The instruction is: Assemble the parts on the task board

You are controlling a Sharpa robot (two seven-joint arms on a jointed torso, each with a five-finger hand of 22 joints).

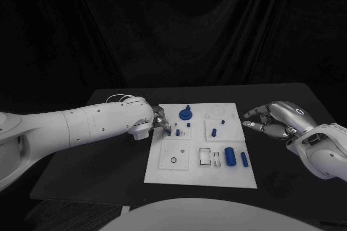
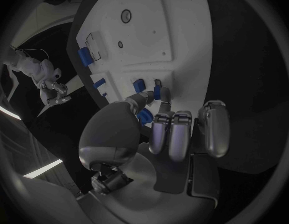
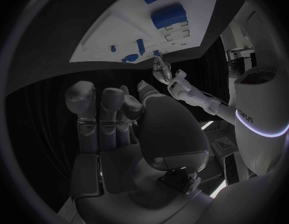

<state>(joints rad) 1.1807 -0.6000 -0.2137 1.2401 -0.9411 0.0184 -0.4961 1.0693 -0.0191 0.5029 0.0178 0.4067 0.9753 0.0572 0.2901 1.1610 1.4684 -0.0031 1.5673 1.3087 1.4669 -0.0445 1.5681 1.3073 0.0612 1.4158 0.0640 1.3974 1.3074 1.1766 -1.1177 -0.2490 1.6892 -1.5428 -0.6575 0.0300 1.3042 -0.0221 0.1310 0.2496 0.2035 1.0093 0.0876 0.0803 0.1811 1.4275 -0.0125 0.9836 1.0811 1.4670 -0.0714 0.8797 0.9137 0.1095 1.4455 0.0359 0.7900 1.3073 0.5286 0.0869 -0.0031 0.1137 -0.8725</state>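
Observation:
The white task board lies mid-table with blue parts on it. My left hand is at the board's left edge and pinches a small blue peg between thumb and a fingertip; the left wrist view shows this peg at the fingertip, just above the board. A second small peg stands right beside it. A blue knob piece sits farther back. My right hand hovers off the board's right edge, fingers loosely bent and apart, holding nothing.
A thick blue cylinder and a slimmer one lie at the board's near right, next to rectangular slots. Small pegs stand mid-board. An oval recess marks the near left. Black table surrounds the board.

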